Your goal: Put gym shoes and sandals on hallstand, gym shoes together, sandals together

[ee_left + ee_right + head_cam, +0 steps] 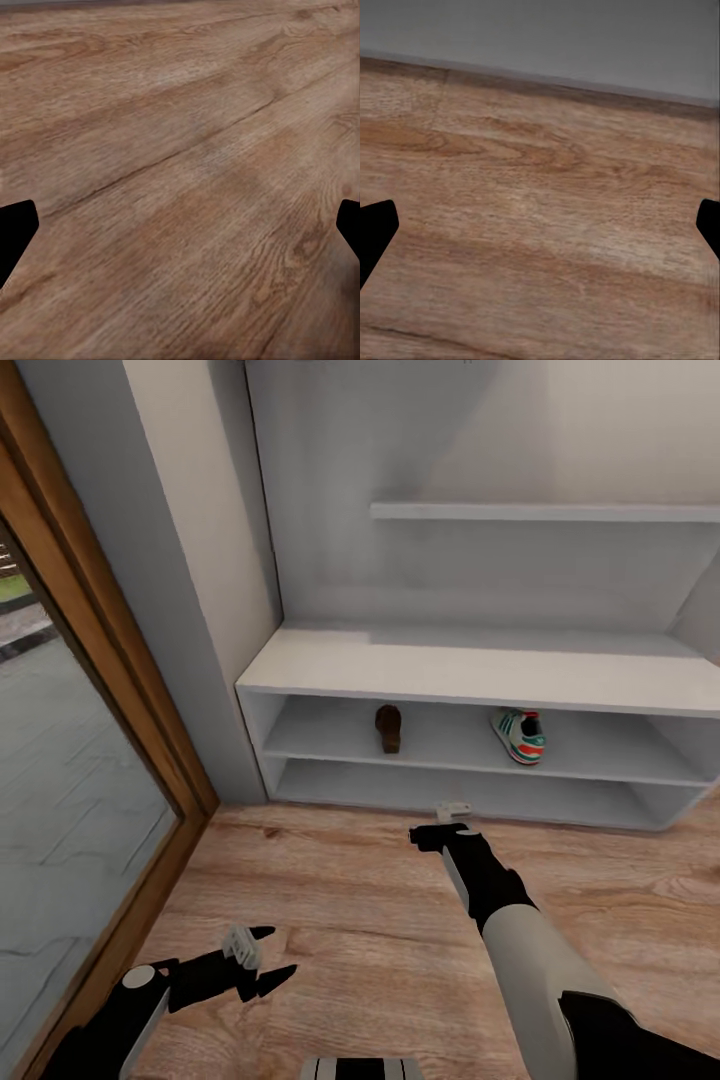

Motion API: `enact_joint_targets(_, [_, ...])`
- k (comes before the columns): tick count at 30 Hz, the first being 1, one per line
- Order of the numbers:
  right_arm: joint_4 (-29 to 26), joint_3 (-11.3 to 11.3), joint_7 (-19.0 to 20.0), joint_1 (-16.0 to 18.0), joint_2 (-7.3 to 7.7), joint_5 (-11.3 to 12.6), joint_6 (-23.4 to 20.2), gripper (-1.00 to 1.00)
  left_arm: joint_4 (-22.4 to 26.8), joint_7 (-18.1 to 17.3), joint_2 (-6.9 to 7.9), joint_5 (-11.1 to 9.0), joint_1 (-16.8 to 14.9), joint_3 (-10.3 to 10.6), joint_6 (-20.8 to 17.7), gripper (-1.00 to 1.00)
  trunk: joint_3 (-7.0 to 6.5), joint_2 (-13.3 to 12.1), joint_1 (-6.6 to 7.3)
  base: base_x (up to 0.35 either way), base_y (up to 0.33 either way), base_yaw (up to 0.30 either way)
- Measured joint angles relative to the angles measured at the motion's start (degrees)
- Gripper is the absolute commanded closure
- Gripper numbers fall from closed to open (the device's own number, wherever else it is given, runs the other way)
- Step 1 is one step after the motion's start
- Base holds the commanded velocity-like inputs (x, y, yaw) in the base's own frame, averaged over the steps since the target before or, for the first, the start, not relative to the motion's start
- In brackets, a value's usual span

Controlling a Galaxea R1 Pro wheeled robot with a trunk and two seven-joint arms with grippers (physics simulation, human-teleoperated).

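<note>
We see the shoe rack (480, 678) run off the head view's right edge, and its tall back panel is cut by the top edge. The sandal (389, 727) on the upper open shelf sits deep under the bench top, too small and dark for us to make out its straps. The gym shoe (519, 735) beside it shows almost whole. In both wrist views we catch only the dark fingertips (15, 229) at the picture's sides (375, 229).
</note>
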State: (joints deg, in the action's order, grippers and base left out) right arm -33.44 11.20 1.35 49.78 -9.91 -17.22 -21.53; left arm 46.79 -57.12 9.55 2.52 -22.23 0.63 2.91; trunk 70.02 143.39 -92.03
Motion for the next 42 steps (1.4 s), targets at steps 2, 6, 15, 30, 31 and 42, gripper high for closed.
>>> enact_joint_targets(2, [0.0, 0.0, 0.1, -0.2, 0.00, 0.0, 0.1, -1.00, 0.0, 0.2, 0.09, 0.2, -0.1, -1.2, 0.0, -1.00, -0.10, 0.0, 0.01, -0.038, 0.000, -0.218])
enact_joint_targets(6, [0.0, -0.1, 0.3, -1.3, 1.12, 0.0, 0.6, -1.00, 0.0, 0.3, 0.17, 0.3, -0.1, -2.0, 0.0, -1.00, -0.28, 0.0, 0.01, -0.015, 0.000, -0.240])
enact_joint_targets(15, [0.3, -0.1, 0.4, -4.9, 3.37, 0.1, 4.6, -1.00, -0.1, 0.3, 0.38, 0.4, 0.0, -4.4, 0.0, -1.00, -0.41, 0.0, 0.01, -0.003, 0.000, -0.263])
enact_joint_targets(30, [0.5, 0.0, 0.5, -14.4, 8.08, 0.2, 15.7, -1.00, 0.0, 2.1, 0.70, 0.5, 0.6, -7.1, 0.2, -1.00, -0.28, 0.0, 0.01, 0.000, 0.000, -0.271])
enact_joint_targets(31, [0.5, 0.0, 0.6, -15.1, 8.38, 0.2, 16.5, -1.00, -0.1, 2.4, 0.71, 0.5, 0.6, -7.2, 0.2, -1.00, -0.26, 0.0, 0.01, 0.000, 0.000, -0.272])
enact_joint_targets(42, [0.4, -0.1, 8.6, -24.2, 13.91, 0.4, 27.2, -1.00, -0.7, 8.3, 0.60, 1.7, 1.3, -6.9, 0.7, -1.00, 0.06, 0.0, 0.01, 0.000, 0.000, -0.272])
